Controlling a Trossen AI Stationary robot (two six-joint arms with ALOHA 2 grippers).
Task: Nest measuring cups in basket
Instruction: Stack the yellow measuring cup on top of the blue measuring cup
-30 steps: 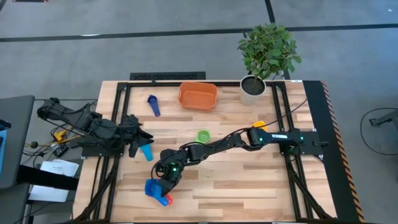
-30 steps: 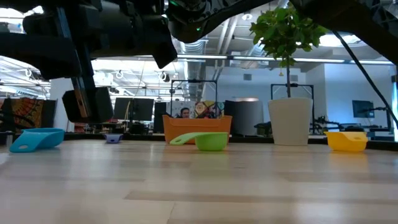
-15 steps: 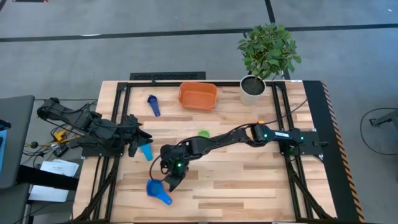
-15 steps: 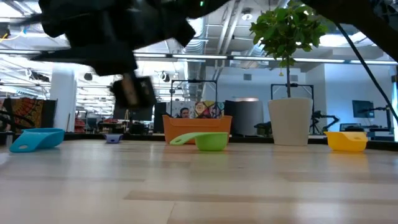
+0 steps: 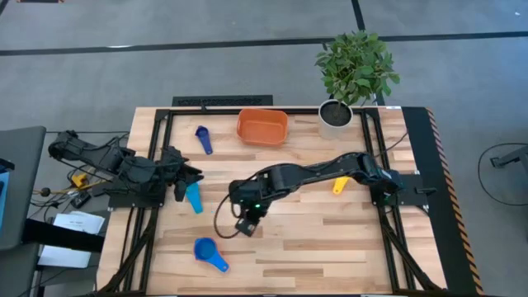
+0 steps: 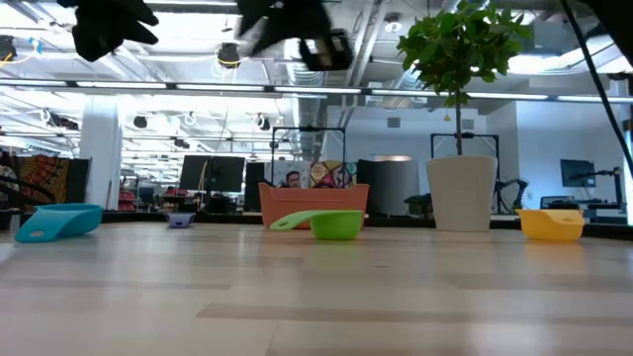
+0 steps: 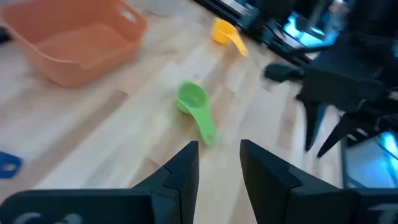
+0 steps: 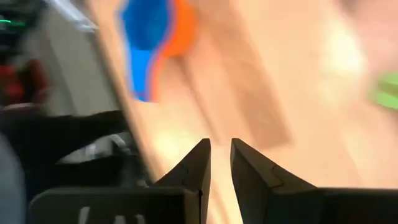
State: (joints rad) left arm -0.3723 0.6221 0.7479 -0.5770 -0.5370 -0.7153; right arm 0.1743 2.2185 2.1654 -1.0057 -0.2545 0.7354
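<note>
The orange basket (image 5: 262,126) stands at the table's far side, with a navy cup (image 5: 203,139) to its left. A light blue cup (image 5: 193,198) lies by my left gripper (image 5: 183,176), which hangs open at the table's left, holding nothing. A blue cup (image 5: 210,253) lies near the front left; in the right wrist view an orange-red cup (image 8: 181,28) shows under the blue cup (image 8: 146,31). My right gripper (image 5: 246,224) hangs above the table's middle, narrowly open and empty. The green cup (image 7: 194,102) and the yellow cup (image 5: 341,185) rest on the wood.
A white plant pot (image 5: 335,115) with green leaves stands at the far right, beside the basket. My right arm (image 5: 313,175) reaches across the table's middle and hides the green cup from above. Bare wood lies along the near right.
My right gripper has risen from the blue cup at the near left and gone toward the table's right and far side, tipping as it went. The blue cup stays on the table. The red that showed at its handle no longer shows from above.
</note>
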